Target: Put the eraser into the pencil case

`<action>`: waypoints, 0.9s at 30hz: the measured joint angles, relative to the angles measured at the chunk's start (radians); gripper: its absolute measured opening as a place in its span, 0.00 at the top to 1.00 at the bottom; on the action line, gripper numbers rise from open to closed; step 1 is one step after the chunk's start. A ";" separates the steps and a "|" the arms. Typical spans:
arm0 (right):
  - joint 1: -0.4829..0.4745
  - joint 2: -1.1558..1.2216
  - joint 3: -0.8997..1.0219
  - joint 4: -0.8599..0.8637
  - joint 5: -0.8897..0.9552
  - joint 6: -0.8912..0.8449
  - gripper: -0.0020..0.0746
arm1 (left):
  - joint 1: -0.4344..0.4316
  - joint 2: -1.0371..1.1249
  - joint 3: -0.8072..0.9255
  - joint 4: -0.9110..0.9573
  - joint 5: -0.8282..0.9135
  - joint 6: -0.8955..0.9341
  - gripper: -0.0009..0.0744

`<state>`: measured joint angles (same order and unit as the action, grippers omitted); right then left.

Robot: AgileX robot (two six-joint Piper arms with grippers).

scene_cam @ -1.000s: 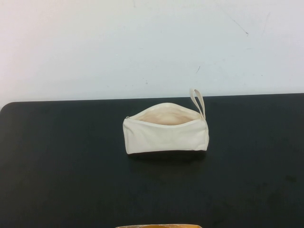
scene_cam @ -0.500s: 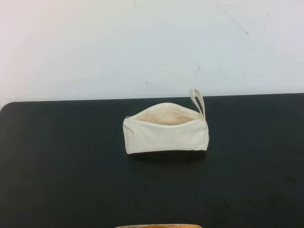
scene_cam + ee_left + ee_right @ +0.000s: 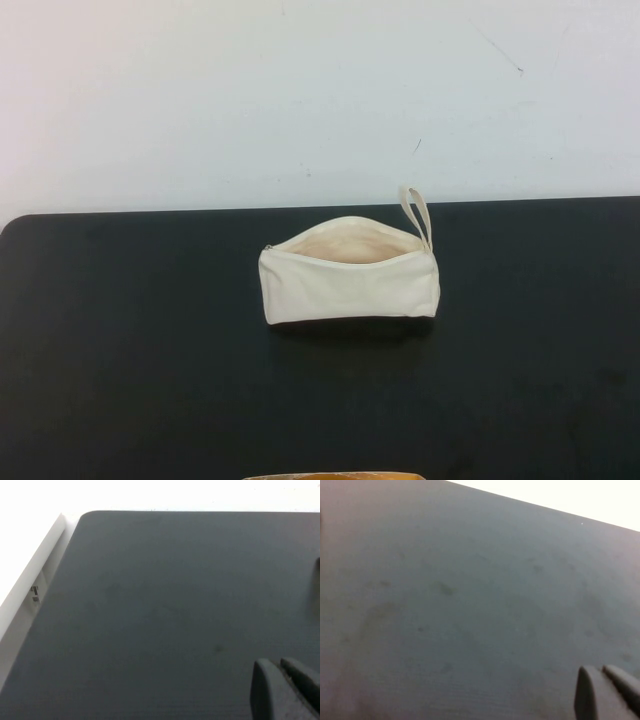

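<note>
The cream-white pencil case (image 3: 349, 278) lies in the middle of the black table (image 3: 140, 350), its zip open and its mouth facing up, with the loop strap (image 3: 416, 212) at its right end. The eraser is not in view in any frame. Neither arm shows in the high view. My left gripper (image 3: 278, 666) is shut and empty over bare black table near the table's left corner. My right gripper (image 3: 601, 672) is shut and empty over bare black table as well.
A white wall stands behind the table's far edge. A tan-yellow edge of something (image 3: 335, 476) shows at the bottom middle of the high view. The table's left edge meets a white ledge (image 3: 30, 585) in the left wrist view.
</note>
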<state>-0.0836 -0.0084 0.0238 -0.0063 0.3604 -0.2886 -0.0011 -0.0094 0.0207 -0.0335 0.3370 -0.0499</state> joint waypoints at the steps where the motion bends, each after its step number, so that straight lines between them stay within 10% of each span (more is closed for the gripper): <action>1: 0.000 0.000 0.000 0.000 0.000 0.000 0.97 | 0.000 0.000 0.000 0.000 0.000 0.000 0.99; 27: 0.000 0.000 -0.002 0.014 0.004 0.098 0.97 | 0.000 0.000 0.000 0.000 0.000 -0.014 0.99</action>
<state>-0.0836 -0.0084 0.0215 0.0073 0.3641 -0.1904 -0.0011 -0.0094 0.0207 -0.0335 0.3370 -0.0635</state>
